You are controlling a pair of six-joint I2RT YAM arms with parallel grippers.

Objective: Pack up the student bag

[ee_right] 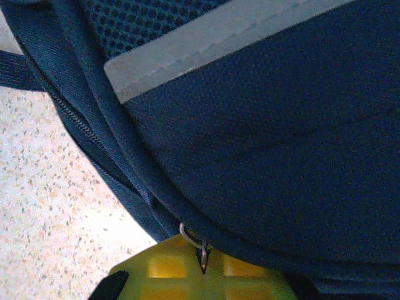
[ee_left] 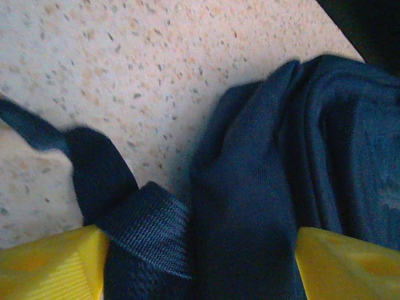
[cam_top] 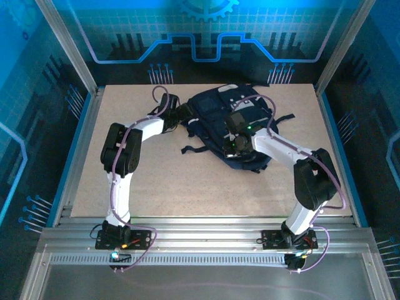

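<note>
Between left gripper's (ee_left: 200, 265) jaws, student bag (ee_left: 250, 187); right gripper (ee_right: 203, 272) pinches zipper pull (ee_right: 199, 245).

We are observing a speckled beige table (cam_top: 206, 187), aluminium rails (cam_top: 206, 240) along its near edge, and blue-lit patterned panels (cam_top: 206, 31) enclosing it.
</note>
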